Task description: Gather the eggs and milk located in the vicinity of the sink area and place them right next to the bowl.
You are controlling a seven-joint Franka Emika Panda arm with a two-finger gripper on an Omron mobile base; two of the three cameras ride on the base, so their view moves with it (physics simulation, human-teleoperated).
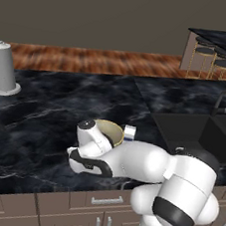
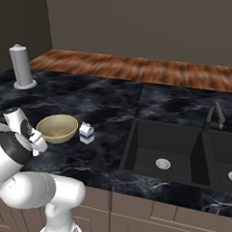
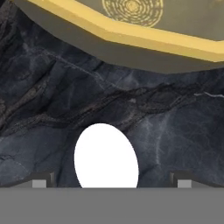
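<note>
The white egg [image 3: 106, 155] lies on the dark marble tabletop [image 3: 52, 100], just short of the bowl's [image 3: 131, 37] yellow rim and apart from it. It sits between the two fingertips [image 3: 41, 180] of the end effector [image 3: 109, 183], which stand wide apart, one on each side of the egg, with neither touching it.

The bowl [image 2: 57, 128] rests well back from the front edge of the tabletop [image 2: 99, 102], left of the sink [image 2: 164, 149]. The milk carton [image 2: 86, 133] stands upright just beside the bowl, on the side toward the sink and apart from its rim. In the left base view the carton [image 1: 129, 132] peeks out behind the arm, next to the bowl [image 1: 112, 131].

The arm is folded low over the front edge of the tabletop. Its white upper links bend back toward the base, and the wrist turns down in front of the bowl, so the hand points at the tabletop on the bowl's near side. In the right base view the hand [image 2: 37, 142] hangs just beside the bowl's front left rim.

The sink is a black recessed basin toward the right end of the tabletop, with a dark curved tap [image 2: 214, 116] behind it. A tall grey cylinder [image 2: 21, 67] on a round base stands near the back left corner, well apart from the bowl.
</note>
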